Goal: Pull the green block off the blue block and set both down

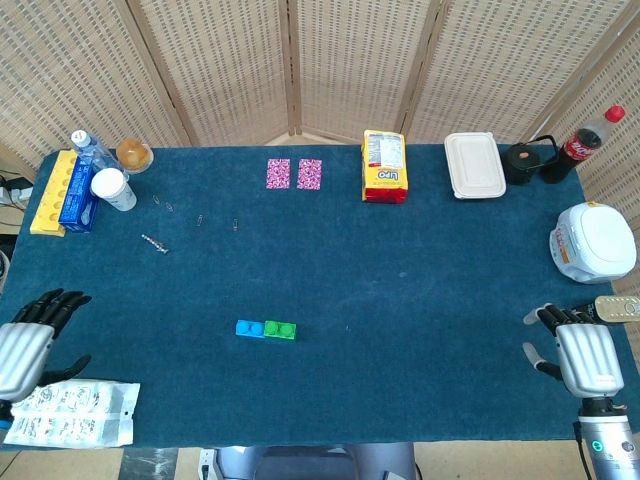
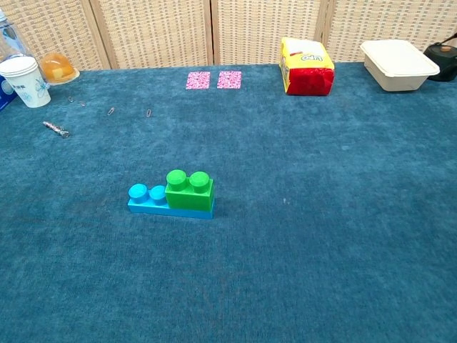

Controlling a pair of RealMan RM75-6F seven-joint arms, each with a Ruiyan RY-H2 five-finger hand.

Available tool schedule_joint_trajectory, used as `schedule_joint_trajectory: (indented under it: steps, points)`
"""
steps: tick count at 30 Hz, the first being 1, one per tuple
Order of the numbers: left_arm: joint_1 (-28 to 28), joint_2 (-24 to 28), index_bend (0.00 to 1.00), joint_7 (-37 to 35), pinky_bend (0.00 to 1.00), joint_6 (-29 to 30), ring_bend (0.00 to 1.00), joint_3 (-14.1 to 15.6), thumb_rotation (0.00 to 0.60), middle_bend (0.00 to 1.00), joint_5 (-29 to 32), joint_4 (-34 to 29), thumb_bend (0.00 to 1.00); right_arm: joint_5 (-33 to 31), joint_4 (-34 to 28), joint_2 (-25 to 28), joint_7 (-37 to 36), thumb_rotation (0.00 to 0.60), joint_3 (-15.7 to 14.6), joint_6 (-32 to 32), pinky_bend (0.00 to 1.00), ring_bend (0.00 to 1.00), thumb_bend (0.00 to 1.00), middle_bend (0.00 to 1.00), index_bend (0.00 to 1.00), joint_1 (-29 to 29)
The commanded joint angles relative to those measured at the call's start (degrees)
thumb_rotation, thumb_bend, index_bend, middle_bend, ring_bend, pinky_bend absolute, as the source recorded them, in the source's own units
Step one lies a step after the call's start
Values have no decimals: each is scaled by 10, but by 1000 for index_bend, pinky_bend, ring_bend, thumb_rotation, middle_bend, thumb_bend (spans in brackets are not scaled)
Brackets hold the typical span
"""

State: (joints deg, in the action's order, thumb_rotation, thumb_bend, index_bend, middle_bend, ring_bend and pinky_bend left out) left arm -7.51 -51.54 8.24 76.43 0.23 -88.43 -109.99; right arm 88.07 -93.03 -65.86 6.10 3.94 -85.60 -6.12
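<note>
While both hands are raised at the near corners, the head view shows wide bare cloth around the green block (image 1: 280,329), which is pressed onto the right half of the blue block (image 1: 252,328) at the middle of the table (image 1: 400,300), toward the near edge. The left hand (image 1: 30,340) moves in the air at the near left edge, palm down, fingers apart and holding nothing, above a printed plastic packet (image 1: 68,412). The right hand (image 1: 582,350) is held up at the near right edge, fingers spread and empty, below a white rice cooker (image 1: 594,241). Along the far edge stand a yellow snack bag (image 1: 384,166), a white lidded box (image 1: 474,165), a cola bottle (image 1: 584,141), two pink cards (image 1: 294,173), and at the far left a paper cup (image 1: 112,188) beside a yellow and blue box (image 1: 64,192). A dark blue cloth covers the table, with woven screens (image 1: 330,60) behind.

From the chest view, neither hand appears. This lower angle shows what the head view flattens: the green block (image 2: 190,190) stands raised on the blue block (image 2: 153,201), whose left studs stay uncovered. Open cloth lies on every side of the pair; the cup (image 2: 21,81) and snack bag (image 2: 307,66) sit well apart from it.
</note>
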Motion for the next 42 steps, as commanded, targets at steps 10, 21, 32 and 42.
schedule_joint_trajectory:
  steps: [10, 21, 32, 42]
  points:
    - [-100, 3, 238, 75, 747, -124, 717, -22, 556, 760, -4, -36, 264, 9, -1, 3, -7, 600, -5, -6, 491, 517, 310, 443, 448, 3]
    - [-180, -45, 286, 126, 823, -220, 827, -44, 552, 877, 32, -39, 316, 9, 0, 9, -14, 600, -4, -11, 495, 519, 311, 442, 449, 7]
    - [-248, -105, 288, 199, 824, -292, 829, -55, 553, 878, 138, -19, 338, 5, 16, 8, -31, 600, -6, -16, 497, 522, 311, 443, 448, 14]
    - [-298, -170, 326, 272, 824, -301, 828, -55, 549, 878, 249, 13, 304, 10, 28, 6, -46, 600, -8, -16, 500, 522, 311, 443, 448, 15]
